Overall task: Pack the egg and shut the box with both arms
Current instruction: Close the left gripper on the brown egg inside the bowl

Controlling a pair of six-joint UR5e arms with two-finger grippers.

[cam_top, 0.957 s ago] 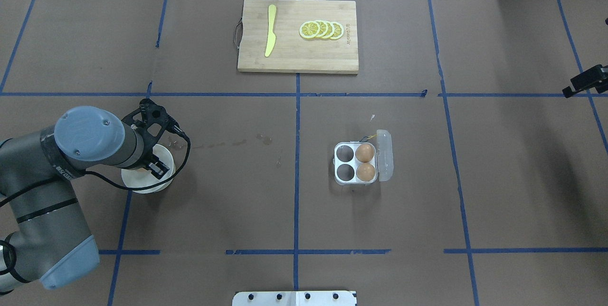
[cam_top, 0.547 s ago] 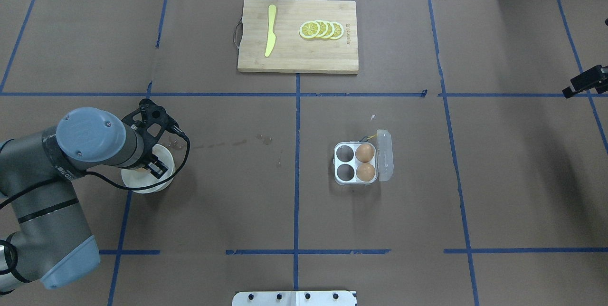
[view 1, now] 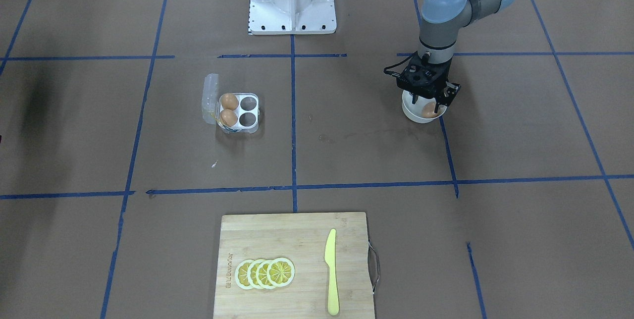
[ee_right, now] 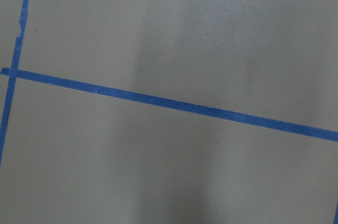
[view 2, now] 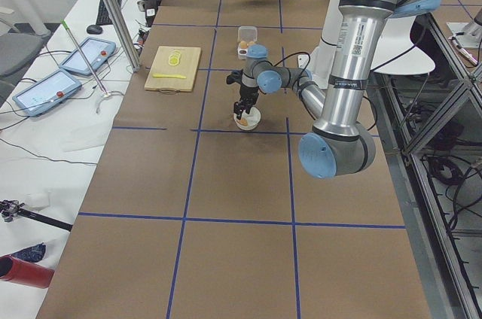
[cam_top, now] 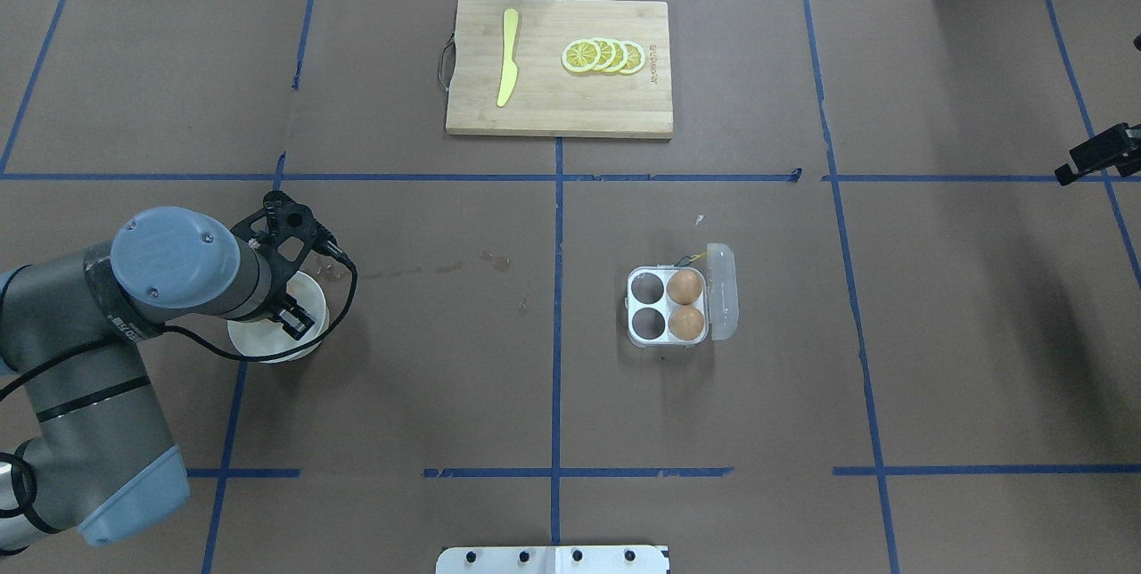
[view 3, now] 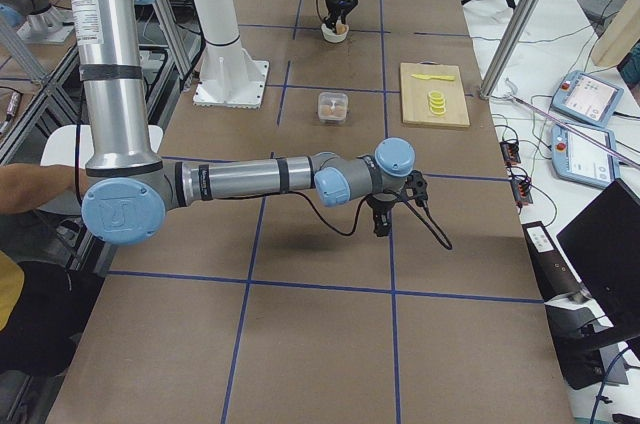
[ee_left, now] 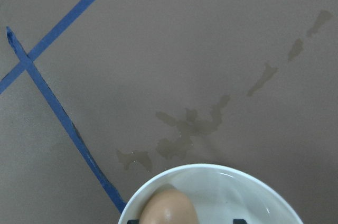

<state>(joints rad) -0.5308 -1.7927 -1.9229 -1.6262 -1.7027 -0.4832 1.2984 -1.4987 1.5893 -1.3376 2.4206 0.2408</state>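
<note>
**A:** Where's the egg [view 1: 429, 110]?

**B:** In the white bowl [view 1: 412, 112]. The left gripper [view 1: 430, 106] has its fingers spread on either side of it, not pinching.

**A:** And the box [cam_top: 669, 307]?

**B:** Well apart from the bowl, with only brown paper [cam_top: 446, 360] and tape lines [cam_top: 557, 226] between them. Its lid [cam_top: 724, 289] stands open on the far side. 2 other eggs [cam_top: 685, 287] fill the lid-side cells, and the 2 cells [cam_top: 648, 288] facing the bowl gape.

**A:** Right gripper [view 3: 380, 227]?

**B:** Near the table's right end, over paper. Its fingers stand wide open.

**A:** Surface?

**B:** Faint stains [ee_left: 185, 129] just beside the bowl, and a cutting board [cam_top: 557, 110] by the far edge.
</note>
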